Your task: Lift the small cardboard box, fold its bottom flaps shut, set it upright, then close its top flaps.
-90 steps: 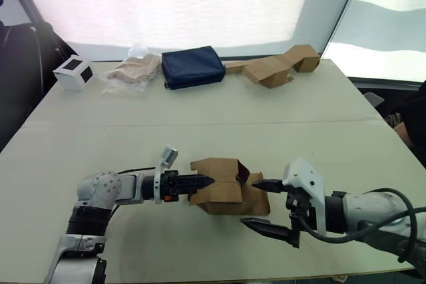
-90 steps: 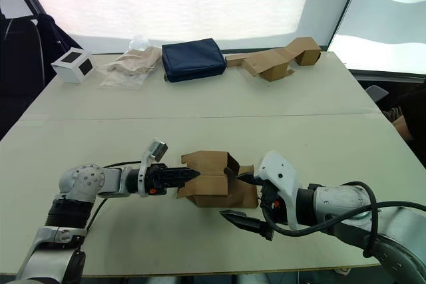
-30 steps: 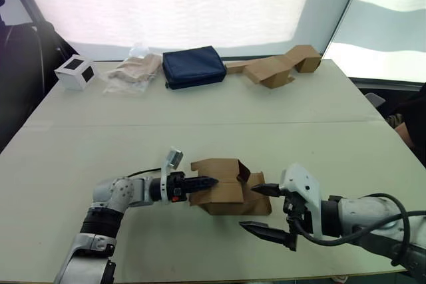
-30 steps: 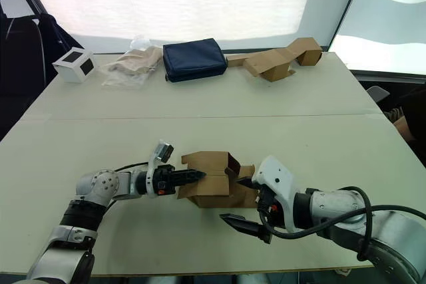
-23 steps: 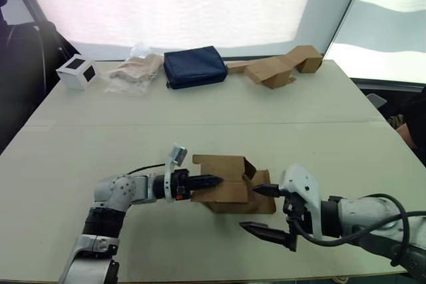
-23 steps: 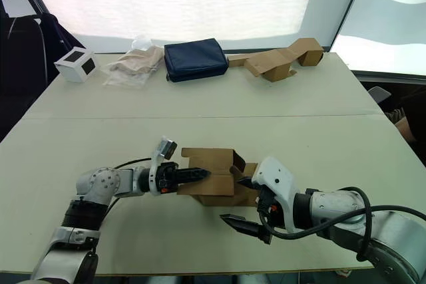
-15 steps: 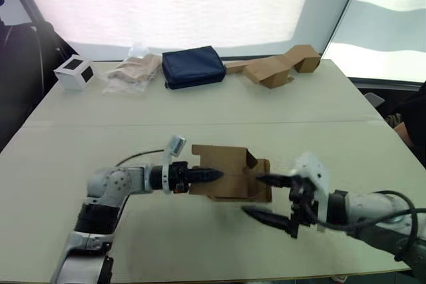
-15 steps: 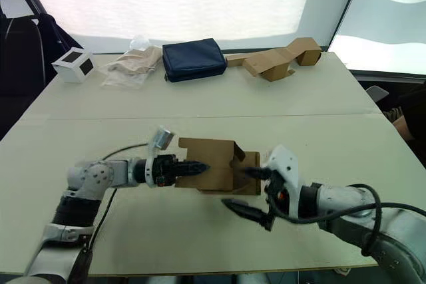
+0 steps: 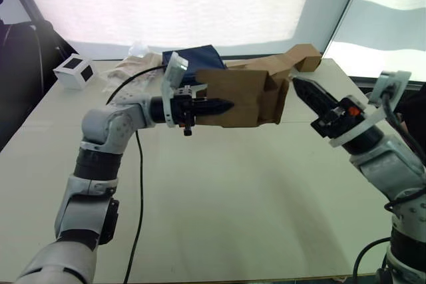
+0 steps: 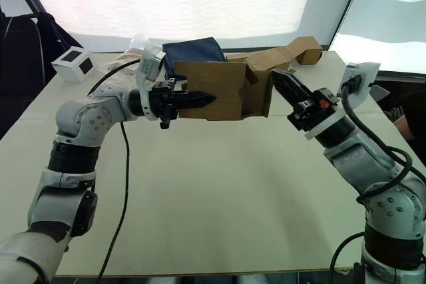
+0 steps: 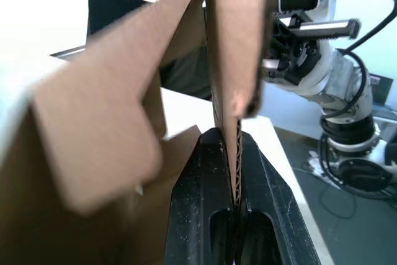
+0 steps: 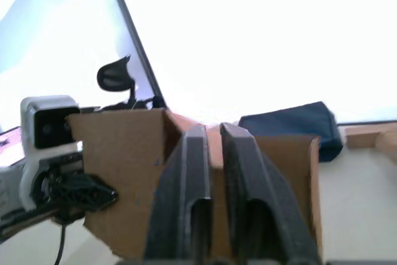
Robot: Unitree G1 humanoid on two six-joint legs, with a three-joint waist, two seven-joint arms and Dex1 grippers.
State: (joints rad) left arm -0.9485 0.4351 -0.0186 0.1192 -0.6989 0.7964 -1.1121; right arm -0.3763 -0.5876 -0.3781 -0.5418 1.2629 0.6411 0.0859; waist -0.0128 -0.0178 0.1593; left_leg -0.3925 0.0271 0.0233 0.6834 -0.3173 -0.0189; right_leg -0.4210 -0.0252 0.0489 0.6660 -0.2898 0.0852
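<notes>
Already lifted: small cardboard box (image 9: 241, 98) held in air above desk (image 9: 219, 184), clear of it, on its side. Left hand (image 9: 219, 106) pinching one box wall. Right hand (image 9: 307, 91) w/ fingers nearly together, just beside open end flaps. Flap folding, uprighting, top closing all left to do.

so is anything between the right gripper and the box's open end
No: in the left eye view the right gripper points at the small cardboard box, bare air between them.
</notes>
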